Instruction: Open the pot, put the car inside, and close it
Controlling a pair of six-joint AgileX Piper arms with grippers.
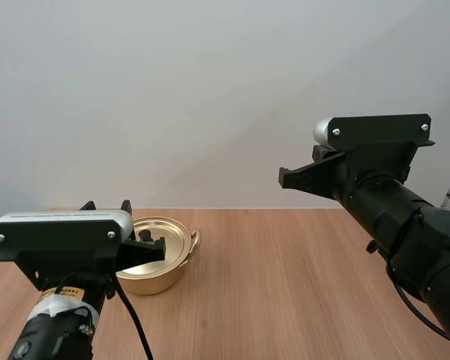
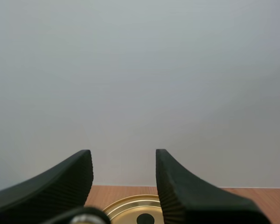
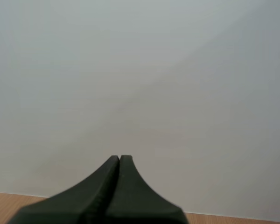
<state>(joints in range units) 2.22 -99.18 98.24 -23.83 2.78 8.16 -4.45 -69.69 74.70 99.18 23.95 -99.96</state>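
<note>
Leftmost, in the lower left of the high frame: left hand (image 1: 106, 205), low and level, reaching forward over the near side of a gold pot (image 1: 161, 281). Spread wide, going by the left wrist view: two black fingers (image 2: 74, 175) standing well apart, ribbed inner faces turned to each other, nothing pinched between them.

Just beyond and beneath those fingers, the pot itself, resting on the wooden surface (image 1: 285, 285) toward its far left part. Closed, with a flat gold lid (image 1: 169, 229) seated on the rim and a small loop handle (image 1: 196, 240) sticking out on the side toward the frame's middle. Seen from the left wrist as well: lid (image 2: 130, 205) below the gap between the fingers, with a round black knob (image 2: 144, 218) at its centre. Cannot tell whether the hand touches the lid; appears to hang just above it.

Further right, bare wood across the middle of the frame.

Rightmost, in the upper right of the high frame: right hand (image 1: 285, 178), raised high above the surface, tip pointing toward the frame's left, well apart from the pot. Closed narrow on nothing, going by the right wrist view: both fingers (image 3: 107, 186) pressed together into one dark wedge.
</note>
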